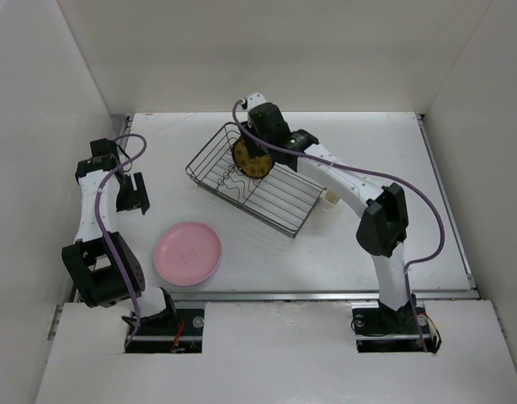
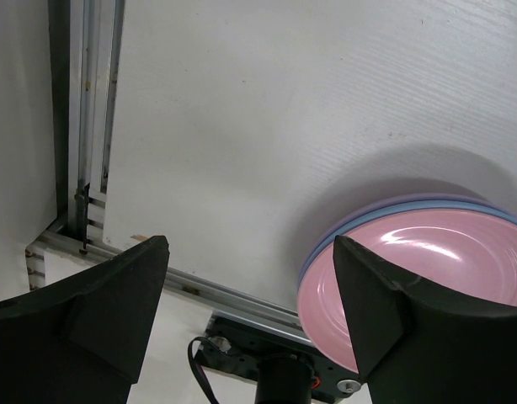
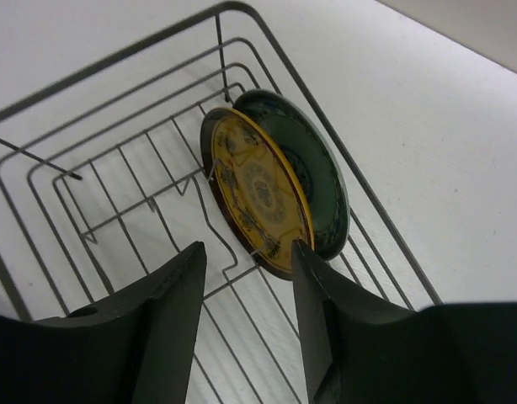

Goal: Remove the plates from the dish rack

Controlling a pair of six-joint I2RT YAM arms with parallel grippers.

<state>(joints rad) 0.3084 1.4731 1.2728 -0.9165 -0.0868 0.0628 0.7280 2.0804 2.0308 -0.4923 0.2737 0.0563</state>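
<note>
**A:** While the right claw [image 3: 247, 252] hangs over the far end of the dish rack [image 1: 275, 198], where is the plate it should go for?

**B:** Straight ahead of it and a little lower. The mustard-yellow plate [image 3: 258, 194] stands on edge in the wire divider, and the dark teal plate [image 3: 324, 181] stands right behind it, face to face. The two are so close that I cannot tell whether they touch.

**A:** Is the claw grasping anything?

**B:** No. Its jaws are partly spread and bare. In the wrist view the yellow plate's lower rim sits just beyond the fingertips, nearer one finger than the other.

**A:** How does the plate lie?

**B:** Its disc runs slantwise across that view, so the thin rim faces the claw at an angle. I judge the jaws must straddle that rim, one finger on the patterned face and the other slipped between the two plates.

**A:** And the other arm?

**B:** The left claw [image 2: 250, 252] is released, wide and empty, above the table [image 1: 393, 151] well apart from the rack. It is just beside the pink plate [image 2: 427, 261], which lies on top of a blue plate [image 2: 427, 203] and a lavender plate [image 2: 357, 218]. The right arm is plainly the nearer one.
</note>
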